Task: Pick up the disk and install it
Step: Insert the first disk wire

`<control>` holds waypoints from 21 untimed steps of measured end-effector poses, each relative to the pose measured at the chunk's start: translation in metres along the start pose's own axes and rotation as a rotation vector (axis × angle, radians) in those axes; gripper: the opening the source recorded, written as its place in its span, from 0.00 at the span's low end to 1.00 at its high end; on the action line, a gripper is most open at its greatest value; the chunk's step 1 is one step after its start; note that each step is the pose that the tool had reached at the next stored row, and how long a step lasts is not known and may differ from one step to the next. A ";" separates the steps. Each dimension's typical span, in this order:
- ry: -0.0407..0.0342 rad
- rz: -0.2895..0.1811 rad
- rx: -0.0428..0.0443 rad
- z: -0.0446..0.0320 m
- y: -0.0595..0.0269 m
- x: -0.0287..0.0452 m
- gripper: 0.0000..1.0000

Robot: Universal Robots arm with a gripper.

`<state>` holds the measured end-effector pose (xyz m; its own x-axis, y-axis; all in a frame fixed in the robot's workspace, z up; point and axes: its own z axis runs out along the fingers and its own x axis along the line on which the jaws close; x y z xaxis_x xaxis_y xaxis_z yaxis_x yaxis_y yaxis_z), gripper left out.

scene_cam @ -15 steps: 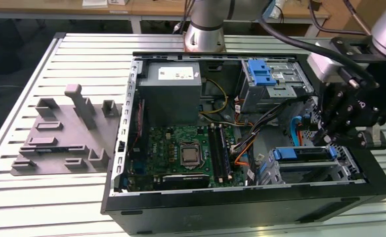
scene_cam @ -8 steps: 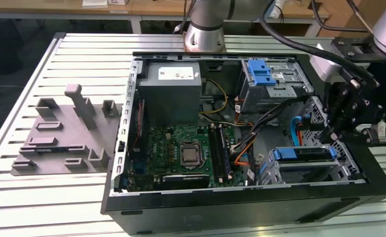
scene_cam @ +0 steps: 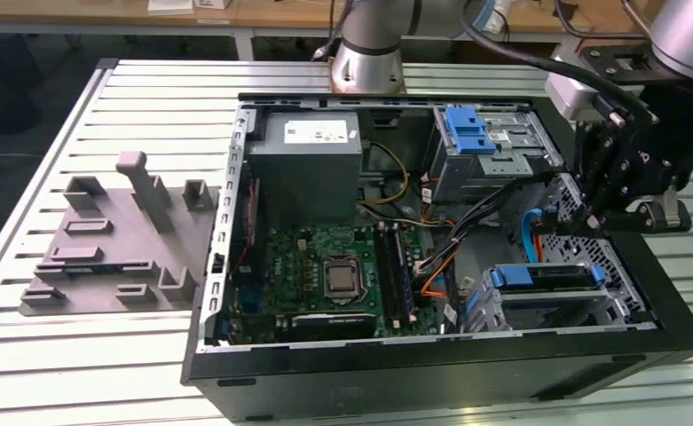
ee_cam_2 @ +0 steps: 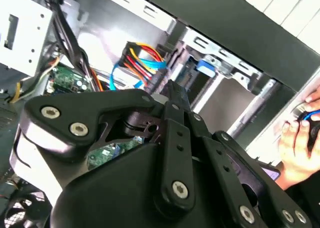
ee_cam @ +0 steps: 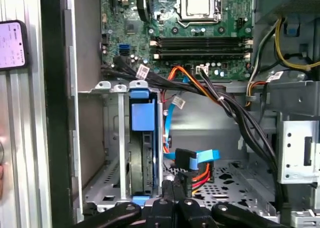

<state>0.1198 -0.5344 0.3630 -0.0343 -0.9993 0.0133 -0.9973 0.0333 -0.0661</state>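
The gripper (scene_cam: 612, 209) hung inside the open computer case (scene_cam: 441, 373), over the perforated floor between the two drive cages, at the exterior view's right. In the first wrist view its dark fingers (ee_cam: 172, 195) stood close together, almost touching, with nothing between them. Just beyond the fingertips lay a bundle of blue, red and orange cables (ee_cam: 192, 165), ending in a black plug.

The disk (ee_cam: 141, 143) sat seated in the lower drive cage (ee_cam: 112, 138), edge-on in the first wrist view, its blue carrier bracket showing at both ends. In the exterior view it lay in the cage nearest the case's front wall (scene_cam: 544, 277). The metal cage walls closed in on both sides of it, and the bay beside it stood open.

Thick black cables (ee_cam: 235, 113) ran across the space between the cage and the motherboard (scene_cam: 328, 271), crowding the route inward. Farther off stood the upper drive cage with a blue latch (scene_cam: 470, 133) and the grey power supply (scene_cam: 311, 169). Outside the case, a grey fixture plate (scene_cam: 115, 244) rested on the slatted table (scene_cam: 38, 355). A person's hand (ee_cam_2: 297, 143) showed beside the case wall in the second wrist view.
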 end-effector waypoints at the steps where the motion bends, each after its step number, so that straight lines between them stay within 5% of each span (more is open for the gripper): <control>1: 0.0006 0.000 0.0007 -0.0001 0.0003 -0.0014 0.11; 9: 0.0013 0.000 0.0031 -0.0003 0.0011 -0.0030 0.11; 11: 0.0017 0.000 0.0063 -0.0005 0.0028 -0.0034 0.17; 21: 0.0155 -0.001 0.0080 0.0019 0.0043 -0.0135 0.31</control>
<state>0.1160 -0.5208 0.3606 -0.0343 -0.9990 0.0288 -0.9967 0.0321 -0.0741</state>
